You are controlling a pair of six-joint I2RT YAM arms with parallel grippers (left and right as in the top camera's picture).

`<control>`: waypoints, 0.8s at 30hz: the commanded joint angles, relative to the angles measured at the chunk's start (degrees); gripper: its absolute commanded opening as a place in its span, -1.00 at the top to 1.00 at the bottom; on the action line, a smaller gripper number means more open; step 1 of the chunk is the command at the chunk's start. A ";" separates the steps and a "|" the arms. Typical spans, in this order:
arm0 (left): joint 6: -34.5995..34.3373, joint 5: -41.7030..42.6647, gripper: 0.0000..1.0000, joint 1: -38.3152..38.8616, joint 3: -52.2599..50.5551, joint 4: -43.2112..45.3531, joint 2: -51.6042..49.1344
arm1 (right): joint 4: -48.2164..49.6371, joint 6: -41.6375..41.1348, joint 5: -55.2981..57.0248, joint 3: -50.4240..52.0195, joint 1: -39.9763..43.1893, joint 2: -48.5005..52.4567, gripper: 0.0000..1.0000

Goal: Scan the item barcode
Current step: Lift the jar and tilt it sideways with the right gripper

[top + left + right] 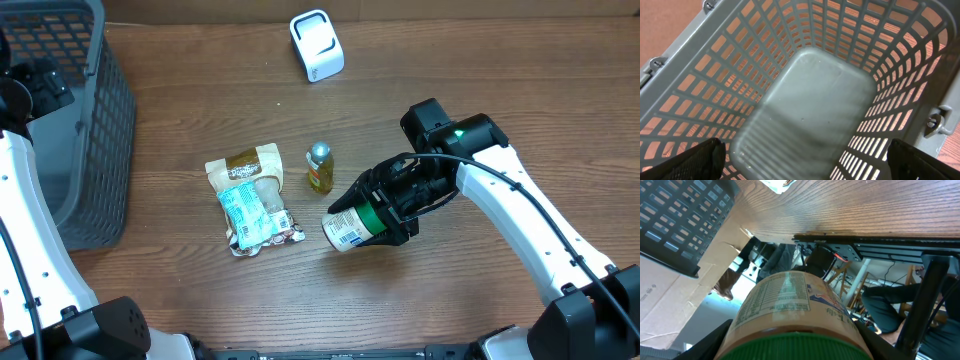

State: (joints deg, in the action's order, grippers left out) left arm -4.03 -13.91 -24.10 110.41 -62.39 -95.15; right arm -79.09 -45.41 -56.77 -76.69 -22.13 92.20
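Right jaws [383, 213]: gripping the green-lidded jar [348, 228].
Left jaws [810, 167]: spread wide, empty, above the basket [715, 75].
Jar: well short of the scanner [317, 45], long axis tilted, base turned away from it; right arm nearer.

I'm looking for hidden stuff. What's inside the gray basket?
In the basket only its bare gray floor and slotted walls show. Fingers of the left gripper cover the near corners, so those are hidden.
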 commanded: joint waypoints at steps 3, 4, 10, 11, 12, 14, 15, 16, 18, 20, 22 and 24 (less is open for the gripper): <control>1.09 0.42 -0.99 0.13 0.83 0.02 0.11 | 0.04 -1.09 -2.93 -0.31 0.09 -0.79 0.11; 1.07 0.42 -0.99 0.11 0.83 0.02 0.11 | -0.09 -1.09 -2.93 -0.31 0.09 -0.79 0.11; 1.07 0.42 -0.99 0.13 0.83 0.02 0.11 | -0.37 -1.09 -2.93 -0.31 0.09 -0.79 0.11; 1.09 0.42 -0.99 0.13 0.83 0.02 0.11 | -0.37 -1.09 -2.95 -0.31 0.09 -0.79 0.11; 1.07 0.42 -0.99 0.11 0.83 0.02 0.11 | -0.37 -1.09 -2.93 -0.31 0.09 -0.79 0.11; 1.07 0.42 -0.99 0.11 0.83 0.02 0.11 | -0.39 -1.09 -2.93 -0.31 0.09 -0.79 0.11; 1.07 0.44 -0.99 0.13 0.83 0.02 0.11 | -0.39 -1.09 -2.95 -0.31 0.09 -0.79 0.11; 1.07 0.44 -1.00 0.13 0.83 0.02 0.11 | -0.37 -1.09 -2.95 -0.31 0.09 -0.79 0.11; 1.09 0.42 -0.99 0.11 0.83 0.02 0.11 | -0.33 -1.09 -2.93 -0.31 0.09 -0.79 0.11; 1.07 0.44 -0.99 0.13 0.83 0.02 0.11 | 0.31 -1.07 -2.51 -0.31 0.09 -0.79 0.11; 1.07 0.42 -0.99 0.13 0.83 0.02 0.11 | 1.14 -1.09 0.55 -0.31 0.09 -0.79 0.11; 1.09 0.42 -0.99 0.13 0.83 0.02 0.11 | 2.36 -1.03 5.51 -0.31 0.09 -0.79 0.11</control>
State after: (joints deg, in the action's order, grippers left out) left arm -4.03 -13.91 -24.10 110.41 -62.39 -95.15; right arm -77.80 -46.37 -55.57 -76.69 -22.13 92.20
